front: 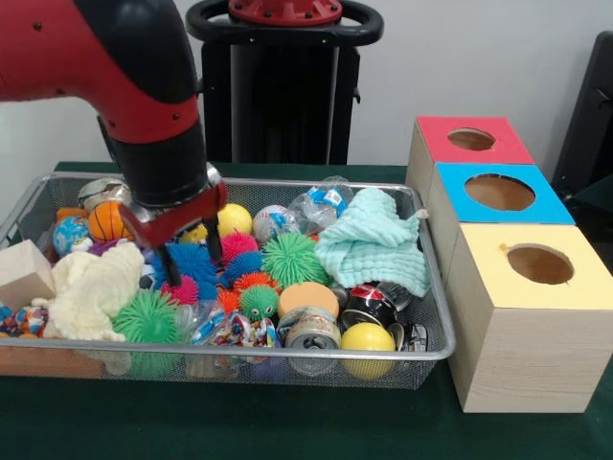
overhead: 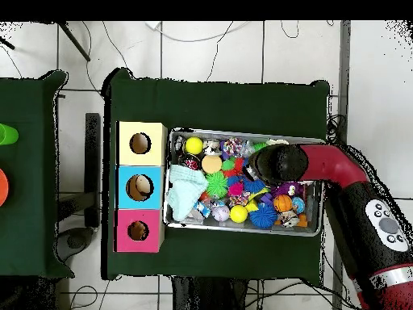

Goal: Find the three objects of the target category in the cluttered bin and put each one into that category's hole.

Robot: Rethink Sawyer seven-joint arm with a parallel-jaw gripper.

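the claw [front: 190, 257] hangs low inside the bin [front: 287, 351], its two dark fingers apart, tips down among a blue spiky ball [front: 194, 261] and a pink one [front: 238, 245]; nothing is clamped between them. the bin sits on the green bench [front: 287, 422], crowded with spiky balls, smooth yellow balls, a mint cloth [front: 372, 247] and cans. from the bin's middle, the hole [front: 471, 139] in the red-faced box lies at about two o'clock in the front view, beyond the blue-faced and yellow-faced boxes.
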